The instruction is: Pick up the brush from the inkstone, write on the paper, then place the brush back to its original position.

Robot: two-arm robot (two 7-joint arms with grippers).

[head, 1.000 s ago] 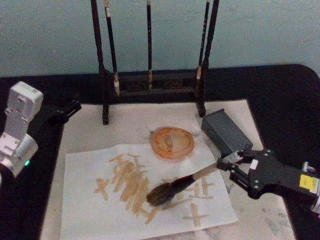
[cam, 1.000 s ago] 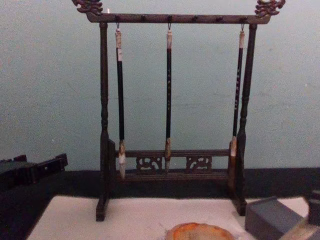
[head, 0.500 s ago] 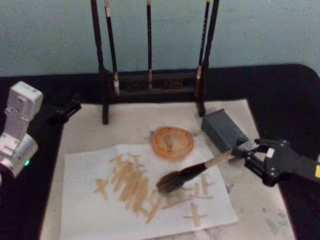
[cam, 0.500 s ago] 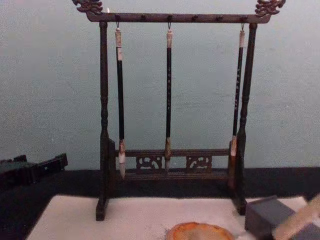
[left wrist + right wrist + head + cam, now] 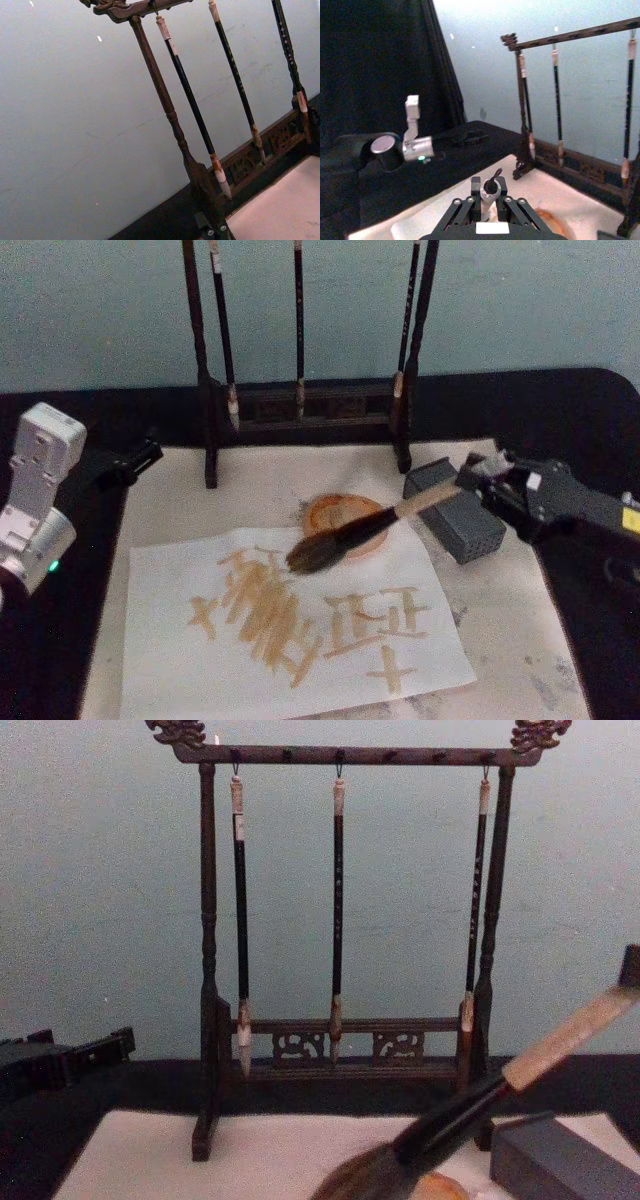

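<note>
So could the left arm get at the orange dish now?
Probably not cleanly: the brush, held by the right gripper, hangs across the dish, and the left gripper sits far left.

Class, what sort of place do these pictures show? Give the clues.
Probably a calligraphy desk set up for robot practice: a wooden rack of hanging brushes, paper marked with brushed strokes, and the right gripper holding a big brush.
</note>
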